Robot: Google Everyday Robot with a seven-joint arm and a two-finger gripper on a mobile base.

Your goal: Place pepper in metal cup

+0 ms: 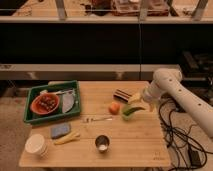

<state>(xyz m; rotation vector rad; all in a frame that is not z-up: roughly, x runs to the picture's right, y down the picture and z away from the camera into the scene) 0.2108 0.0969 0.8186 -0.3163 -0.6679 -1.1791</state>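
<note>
Over at the 3 o'clock side of the wooden table (pixel 150 150), the white arm (pixel 180 95) reaches down from the right. The gripper (pixel 139 103) hangs low over the board, jaws spread wide and nothing lifted between them. Just below it, at its 7 o'clock, lies the pepper (pixel 129 112), a slim green piece resting on a pale green round thing; whether a fingertip touches it, I cannot tell. At the pepper's 9 o'clock, just beside it, sits an orange-red round thing (pixel 114 107). At its 12 o'clock there is a pale yellow gripper finger next to a dark brown block (pixel 121 93). The metal cup (pixel 102 144) stands upright near the front edge, at 7 o'clock from the pepper and well apart from it. 1 thin metal utensil (pixel 98 119) lies between them. Far left, a green tray (pixel 55 85) holds a red bowl (pixel 44 103). At the table's 8 o'clock sit a blue sponge (pixel 60 131), a yellow piece (pixel 67 138) and a cream-white tub (pixel 36 145).
</note>
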